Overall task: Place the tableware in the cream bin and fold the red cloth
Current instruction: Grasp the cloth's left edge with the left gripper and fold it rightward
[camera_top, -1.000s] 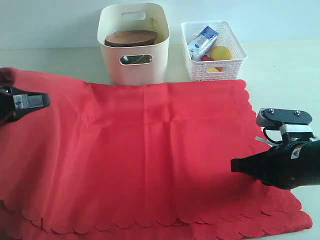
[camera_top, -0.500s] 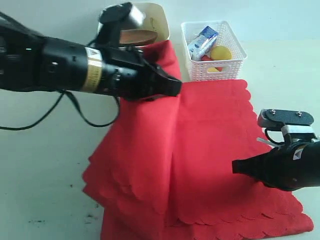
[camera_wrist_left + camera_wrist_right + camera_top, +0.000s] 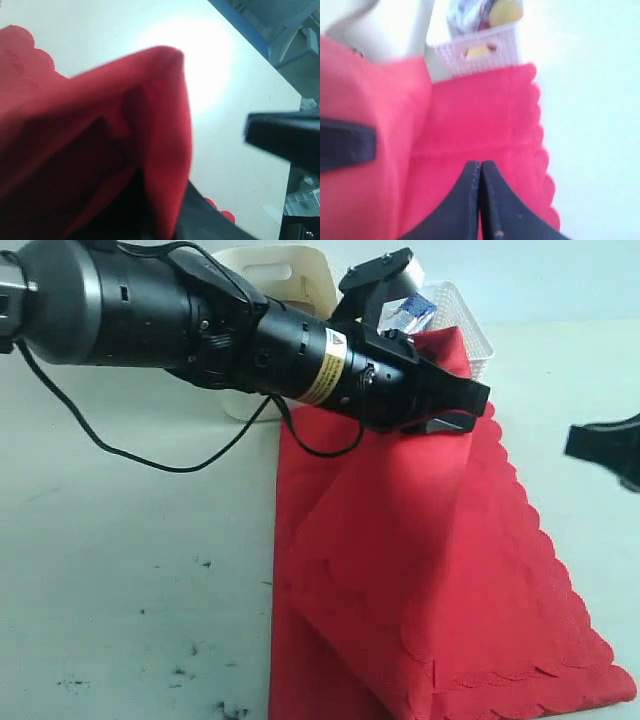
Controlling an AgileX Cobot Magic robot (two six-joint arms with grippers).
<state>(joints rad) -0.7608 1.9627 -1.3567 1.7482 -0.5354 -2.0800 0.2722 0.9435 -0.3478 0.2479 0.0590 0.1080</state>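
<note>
The red cloth point(image 3: 420, 570) lies doubled over on the right part of the table. My left gripper point(image 3: 470, 408) is shut on a bunched edge of it and holds that edge raised near the white basket. In the left wrist view the red cloth point(image 3: 160, 145) fills the jaws and hides the fingertips. My right gripper point(image 3: 578, 440) hovers shut and empty past the cloth's right edge. Its closed tips point(image 3: 480, 167) hang over bare table. The cream bin point(image 3: 285, 268) shows only in part behind my left arm. All tableware is hidden.
A white lattice basket point(image 3: 468, 325) with a milk carton point(image 3: 408, 310) stands just behind the raised cloth; the basket point(image 3: 480, 47) also shows in the right wrist view. Bare table with dark specks point(image 3: 190, 670) lies left of the cloth.
My left arm has swept further right, carrying the cloth edge over onto the right half. The right gripper has pulled up and right, off the cloth.
</note>
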